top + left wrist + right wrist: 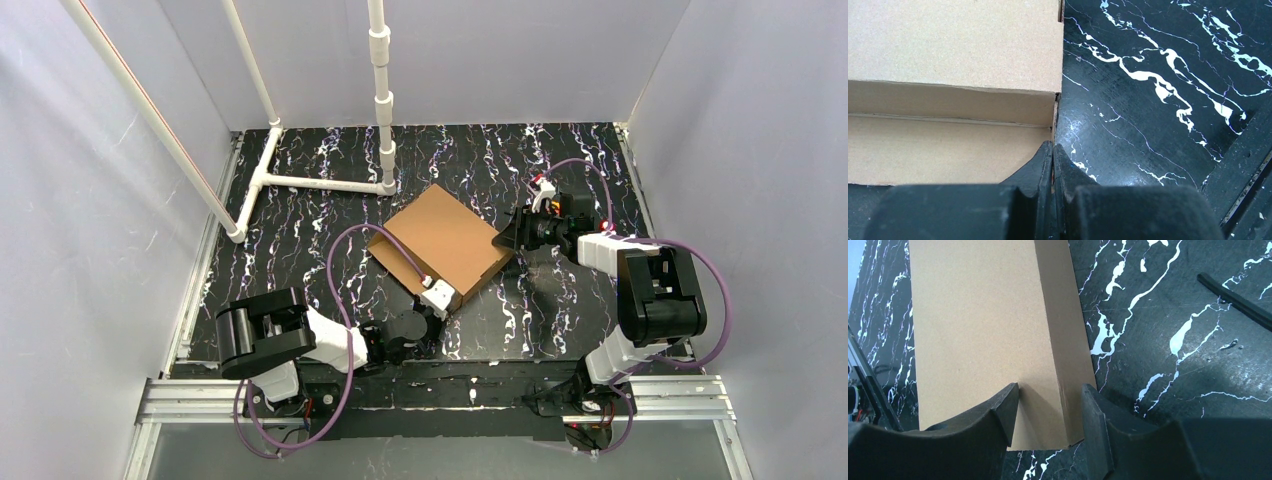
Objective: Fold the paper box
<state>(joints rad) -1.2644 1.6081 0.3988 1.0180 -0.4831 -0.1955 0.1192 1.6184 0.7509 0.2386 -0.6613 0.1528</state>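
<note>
The black marbled table carries the paper box. The box is already brought up into a shallow closed shape with its lid face upward. It is turned diamond-wise, with one corner toward each arm.

From above it looks close to square, so I cannot name a sure long axis. In the right wrist view its top face and one side wall run straight away from the fingers.

The right gripper is at the box's right-hand corner. Its jaws stand about halfway apart, astride the top edge, with one finger over the lid and the other just outside the side wall. I cannot tell whether either pad presses the cardboard, and nothing looks lifted.

The left gripper is at the box's near corner. It is fully closed on the thin cardboard edge, and its joined tips meet the vertical seam where the front panel ends.

In the left wrist view a shaded band runs between the lid edge and that front panel. I cannot tell whether the flap there is seated.

Both arms sit at the box, at neighbouring corners. The left tips have the box directly ahead and point into the seam. The likely remaining work is pressing that front edge home, using the left gripper while the right steadies the lid
</note>
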